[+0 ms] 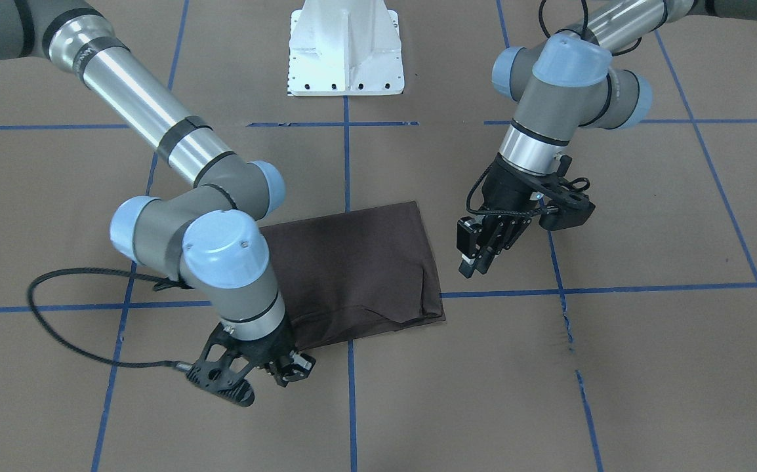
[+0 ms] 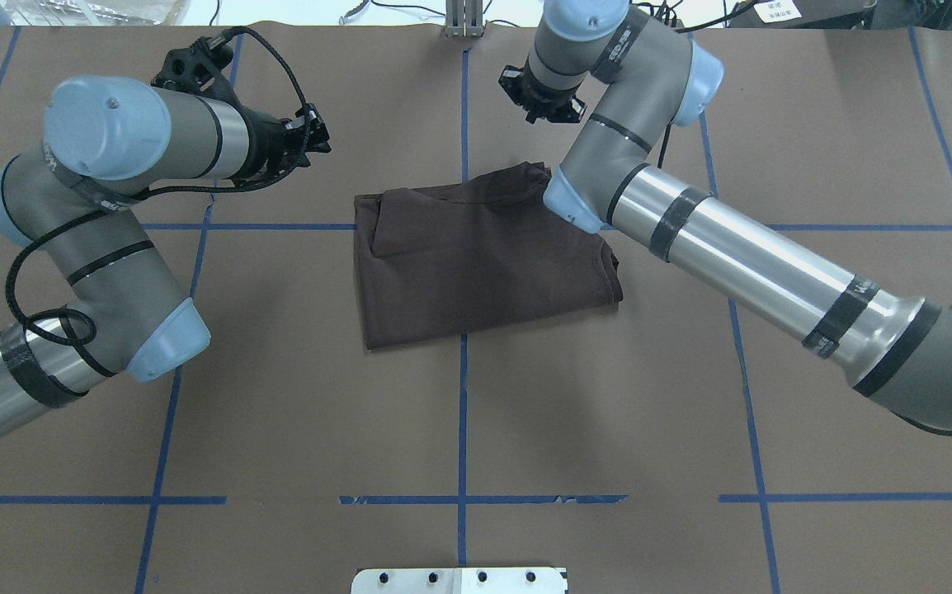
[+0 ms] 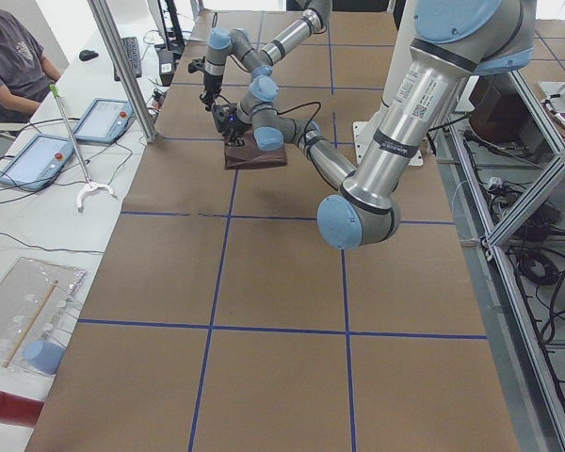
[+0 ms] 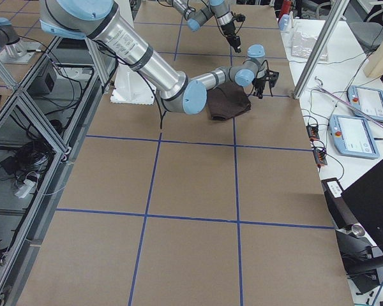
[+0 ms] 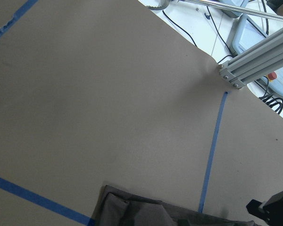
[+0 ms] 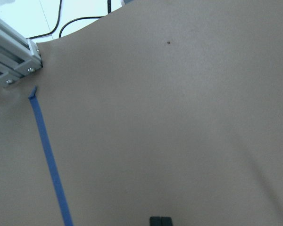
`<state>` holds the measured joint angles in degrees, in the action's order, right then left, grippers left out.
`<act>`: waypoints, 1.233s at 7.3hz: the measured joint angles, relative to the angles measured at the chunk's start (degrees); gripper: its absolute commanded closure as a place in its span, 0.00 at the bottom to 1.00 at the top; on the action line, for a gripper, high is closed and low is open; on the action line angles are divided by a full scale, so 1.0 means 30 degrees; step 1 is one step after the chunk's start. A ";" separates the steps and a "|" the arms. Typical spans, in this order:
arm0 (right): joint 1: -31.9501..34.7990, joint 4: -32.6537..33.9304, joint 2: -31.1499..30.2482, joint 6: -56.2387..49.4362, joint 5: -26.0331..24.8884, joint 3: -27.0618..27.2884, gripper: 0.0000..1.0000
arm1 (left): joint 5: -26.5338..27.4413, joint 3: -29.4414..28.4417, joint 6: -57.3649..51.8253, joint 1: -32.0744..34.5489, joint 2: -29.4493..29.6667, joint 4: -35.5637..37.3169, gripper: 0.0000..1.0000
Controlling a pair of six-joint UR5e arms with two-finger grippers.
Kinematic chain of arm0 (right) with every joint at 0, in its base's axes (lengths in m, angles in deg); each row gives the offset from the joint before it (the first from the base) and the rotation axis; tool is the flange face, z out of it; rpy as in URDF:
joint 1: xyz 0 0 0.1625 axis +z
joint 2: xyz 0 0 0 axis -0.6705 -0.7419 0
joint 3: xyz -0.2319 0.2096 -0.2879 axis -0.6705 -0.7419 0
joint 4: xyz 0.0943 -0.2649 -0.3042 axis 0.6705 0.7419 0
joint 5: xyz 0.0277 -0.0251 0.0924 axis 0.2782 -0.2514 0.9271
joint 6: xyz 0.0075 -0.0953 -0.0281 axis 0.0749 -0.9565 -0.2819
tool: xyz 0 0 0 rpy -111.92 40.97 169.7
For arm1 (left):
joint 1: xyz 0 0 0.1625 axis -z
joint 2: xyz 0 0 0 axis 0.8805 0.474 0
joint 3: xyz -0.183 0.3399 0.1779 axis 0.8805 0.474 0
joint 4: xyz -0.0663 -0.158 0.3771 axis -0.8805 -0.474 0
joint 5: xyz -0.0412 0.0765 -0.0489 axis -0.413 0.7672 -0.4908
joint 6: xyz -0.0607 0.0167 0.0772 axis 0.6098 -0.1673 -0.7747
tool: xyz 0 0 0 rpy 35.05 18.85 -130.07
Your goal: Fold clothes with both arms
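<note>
The clothes are one dark brown T-shirt (image 1: 359,262) (image 2: 476,264), folded into a flat rectangle at the table's middle, with loose layered edges on its far side. My left gripper (image 1: 475,265) (image 2: 321,136) hovers beside the shirt's far left corner, apart from the cloth. Its fingers look slightly open and hold nothing. My right gripper (image 1: 293,373) (image 2: 544,111) hangs past the shirt's far edge, clear of it. In the right wrist view its fingertips (image 6: 160,220) are pressed together over bare table. The left wrist view catches the shirt's edge (image 5: 132,212).
Blue tape lines grid the brown table cover. The white base pedestal (image 1: 346,59) stands at the robot's side. An aluminium post (image 5: 254,61) rises at the far edge. A seated person (image 3: 14,56) and tablets (image 3: 38,160) are beyond it.
</note>
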<state>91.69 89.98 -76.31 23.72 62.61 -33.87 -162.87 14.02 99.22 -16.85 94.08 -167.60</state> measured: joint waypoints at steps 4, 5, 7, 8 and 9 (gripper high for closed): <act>0.6398 0.4386 -0.7290 -0.9611 0.5004 0.7377 1.00 | -0.5900 -0.0051 -1.0088 0.5418 -0.3461 -0.0108 0.58; 0.8210 0.6091 -0.8878 -1.3161 0.5852 0.8801 1.00 | -0.7322 -0.0141 -1.3247 0.7286 -0.4365 0.0064 0.58; 1.0843 0.8722 -1.2491 -1.9824 0.6605 1.1325 0.01 | -0.9977 -0.0102 -1.9459 1.0836 -0.6008 0.1675 0.50; 1.1698 0.9276 -1.4331 -2.2265 0.6979 1.2172 0.00 | -1.0710 -0.0024 -2.2842 1.2248 -0.6472 0.3518 0.00; 1.2301 0.9488 -1.5736 -2.3968 0.7389 1.2543 0.00 | -1.1017 0.0058 -2.5724 1.3264 -0.6763 0.5841 0.00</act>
<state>128.59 118.45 -123.51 -48.18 84.78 3.76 -195.93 14.19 22.04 22.94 73.79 -150.08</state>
